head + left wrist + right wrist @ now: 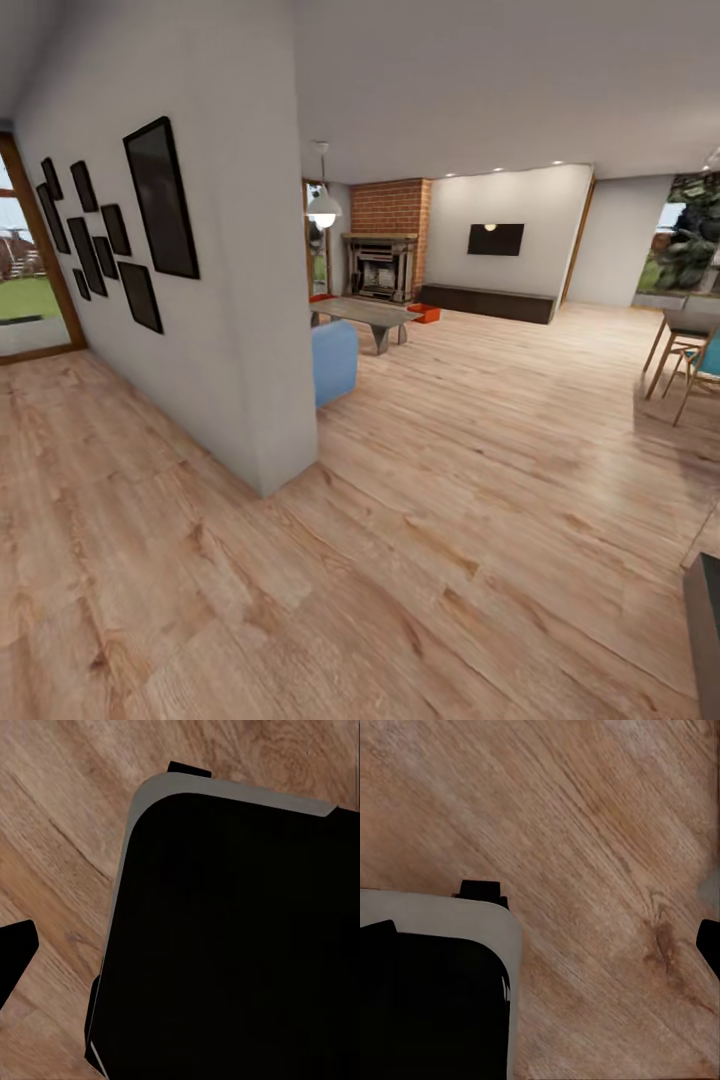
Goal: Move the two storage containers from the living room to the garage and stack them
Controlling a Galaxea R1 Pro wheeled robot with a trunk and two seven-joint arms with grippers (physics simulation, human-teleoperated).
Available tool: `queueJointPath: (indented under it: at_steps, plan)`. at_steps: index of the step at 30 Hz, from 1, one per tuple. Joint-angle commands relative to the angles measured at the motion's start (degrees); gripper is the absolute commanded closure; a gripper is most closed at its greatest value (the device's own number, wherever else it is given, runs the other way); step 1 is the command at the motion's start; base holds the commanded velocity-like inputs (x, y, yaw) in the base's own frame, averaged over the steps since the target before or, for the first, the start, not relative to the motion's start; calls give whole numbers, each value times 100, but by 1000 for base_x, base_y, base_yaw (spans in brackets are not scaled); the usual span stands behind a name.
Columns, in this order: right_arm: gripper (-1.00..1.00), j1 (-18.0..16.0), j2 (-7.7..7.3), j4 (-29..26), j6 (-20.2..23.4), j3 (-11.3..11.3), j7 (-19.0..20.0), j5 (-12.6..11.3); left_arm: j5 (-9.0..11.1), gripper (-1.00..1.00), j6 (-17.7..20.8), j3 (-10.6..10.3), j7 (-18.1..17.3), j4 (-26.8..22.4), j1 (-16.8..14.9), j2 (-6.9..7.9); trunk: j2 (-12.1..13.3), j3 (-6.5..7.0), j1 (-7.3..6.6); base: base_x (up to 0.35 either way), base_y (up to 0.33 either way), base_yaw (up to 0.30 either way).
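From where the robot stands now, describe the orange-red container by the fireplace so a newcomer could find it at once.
Look to the far end of the room for the brick fireplace. In front of it stands a grey coffee table; the storage container lies on the wood floor beside the table's right end. It is a low orange-red box, the brightest thing among grey, brown and black furniture.

Definitely a home, open-plan living room. Light wood-plank floor (pixel 470 520) everywhere, red brick fireplace (pixel 385 250) at the far end, flat black TV (pixel 495 239) on the cream wall above a long dark low cabinet (pixel 487 302). Cluster of black picture frames (pixel 110 235) on the near white wall, white pendant lamp (pixel 323 207), blue sofa corner (pixel 335 360), grey coffee table (pixel 365 317), wooden dining chairs (pixel 690 365) off right.
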Motion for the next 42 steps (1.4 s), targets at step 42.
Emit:
queueJointPath:
  at_steps: [42]
  plan:
    - [-100, -8, -3, 17, -30, 137, 24, 27, 24, -100, -5, 1, 9, -2, -1, -3, -3, -6, 3, 322, 0, -211]
